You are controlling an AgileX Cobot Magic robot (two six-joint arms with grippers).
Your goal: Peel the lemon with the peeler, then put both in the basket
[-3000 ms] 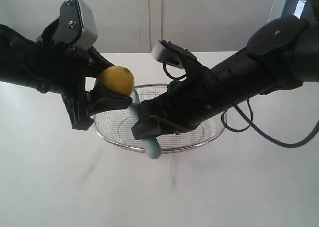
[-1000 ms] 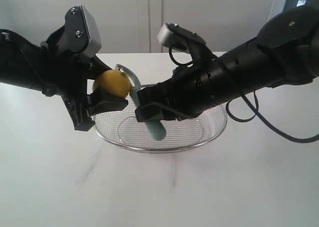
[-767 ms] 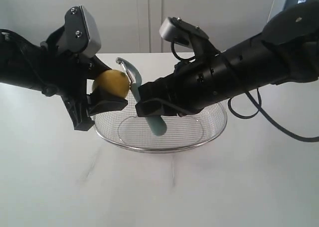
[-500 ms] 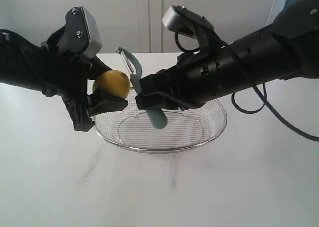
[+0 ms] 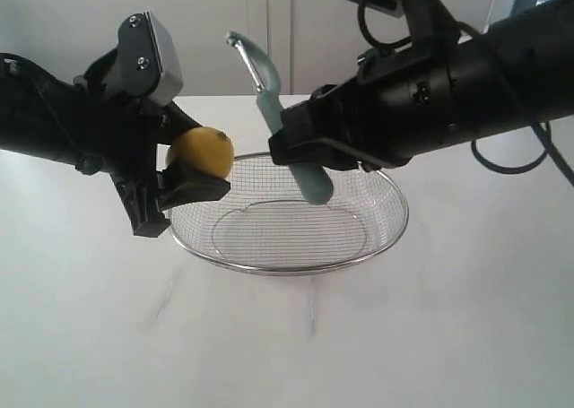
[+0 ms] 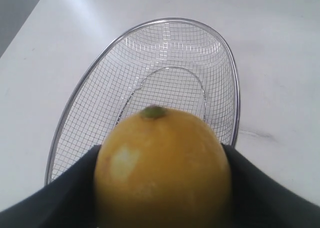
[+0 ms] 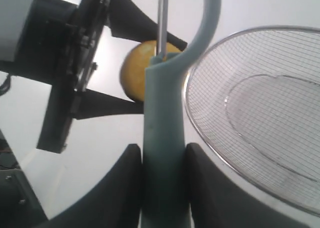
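Note:
My left gripper (image 5: 184,177) is shut on the yellow lemon (image 5: 201,151), holding it in the air at the left rim of the wire basket (image 5: 395,212). In the left wrist view the lemon (image 6: 163,168) fills the space between the black fingers, with the basket (image 6: 75,100) beyond it. My right gripper (image 5: 291,141) is shut on the pale teal peeler (image 5: 296,148), raised above the basket, its metal blade pointing up and clear of the lemon. In the right wrist view the peeler handle (image 7: 165,158) sits between the fingers, and the lemon (image 7: 134,76) lies beyond.
The basket stands on a white table (image 5: 296,336) with a white wall behind. Both black arms hang over the basket from either side. A dark cable (image 5: 516,161) loops off the right arm.
The right gripper has lifted the peeler up and to the right, away from the lemon it was touching. The left gripper and lemon have stayed put.

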